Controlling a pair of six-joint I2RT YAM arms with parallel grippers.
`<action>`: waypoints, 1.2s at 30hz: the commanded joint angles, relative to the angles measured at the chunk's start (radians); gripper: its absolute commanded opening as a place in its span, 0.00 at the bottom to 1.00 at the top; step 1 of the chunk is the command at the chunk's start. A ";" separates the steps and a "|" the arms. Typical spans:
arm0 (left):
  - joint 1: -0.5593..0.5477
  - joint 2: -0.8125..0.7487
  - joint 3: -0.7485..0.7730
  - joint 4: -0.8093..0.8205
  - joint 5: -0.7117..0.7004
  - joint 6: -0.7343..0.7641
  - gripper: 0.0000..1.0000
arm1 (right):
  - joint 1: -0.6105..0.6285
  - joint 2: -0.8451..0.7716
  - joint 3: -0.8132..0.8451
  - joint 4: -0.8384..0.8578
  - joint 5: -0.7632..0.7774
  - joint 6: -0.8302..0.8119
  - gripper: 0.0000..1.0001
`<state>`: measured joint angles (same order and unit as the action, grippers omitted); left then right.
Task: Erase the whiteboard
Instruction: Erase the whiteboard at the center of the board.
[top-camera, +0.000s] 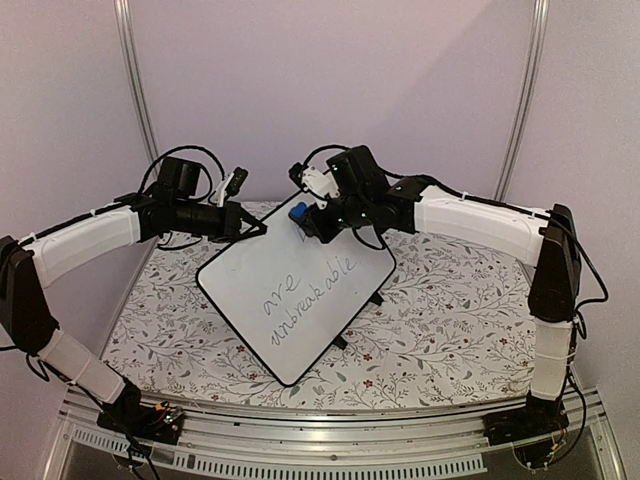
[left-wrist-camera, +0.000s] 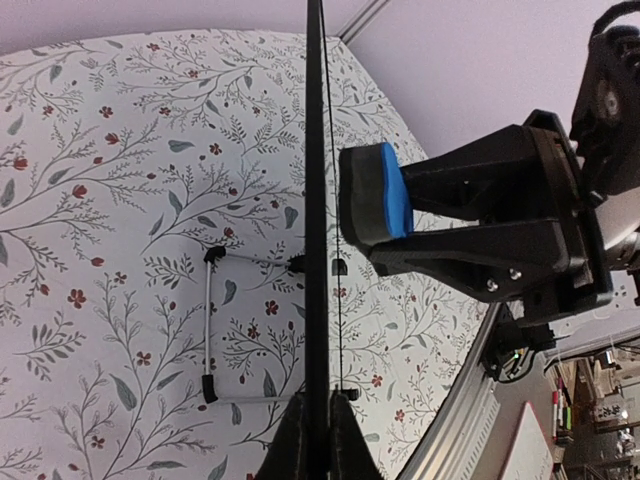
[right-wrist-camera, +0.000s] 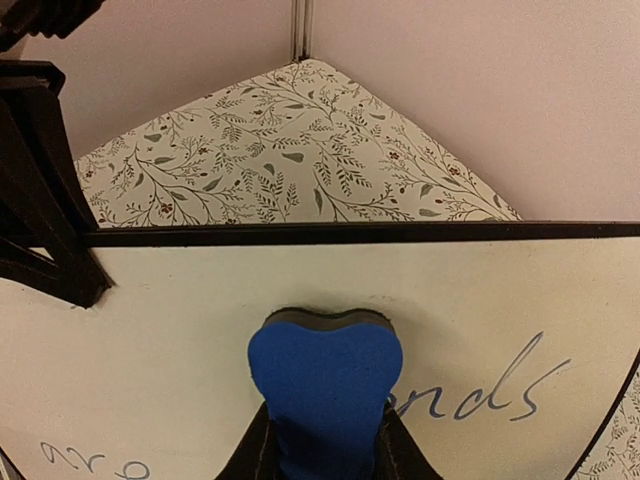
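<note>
The whiteboard (top-camera: 250, 280) is held tilted over the table (top-camera: 450, 300), its edge clenched by the left gripper (top-camera: 256, 229). A blue eraser (top-camera: 298, 212) — clamped in the right gripper (top-camera: 308, 225) — is set at its top; wiping is in hand, and sweeps across the handwriting (top-camera: 310, 288) are called for.

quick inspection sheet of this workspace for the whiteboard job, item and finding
surface: floral tablecloth, lying flat.
job's things: whiteboard tilted, handwriting on it; blue eraser at its upper face.
clutter: a thin metal frame with black ends on the table.
grippers: left gripper shut on the whiteboard's edge; right gripper shut on the eraser.
cables: black cables loop over both wrists.
surroundings: pale walls, metal poles.
</note>
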<state>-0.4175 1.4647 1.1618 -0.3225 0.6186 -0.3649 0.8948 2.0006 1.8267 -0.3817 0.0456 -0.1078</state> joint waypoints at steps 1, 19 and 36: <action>-0.004 -0.014 -0.019 0.033 -0.019 0.057 0.00 | 0.007 0.021 0.042 0.008 -0.013 -0.004 0.19; 0.002 -0.008 -0.023 0.039 -0.010 0.054 0.00 | 0.008 0.075 0.046 -0.006 0.002 -0.005 0.19; 0.008 -0.009 -0.025 0.043 -0.007 0.051 0.00 | 0.008 0.033 -0.065 0.005 -0.004 0.003 0.19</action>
<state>-0.4015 1.4647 1.1454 -0.3191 0.6086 -0.3977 0.9005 2.0426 1.8084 -0.3473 0.0425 -0.1085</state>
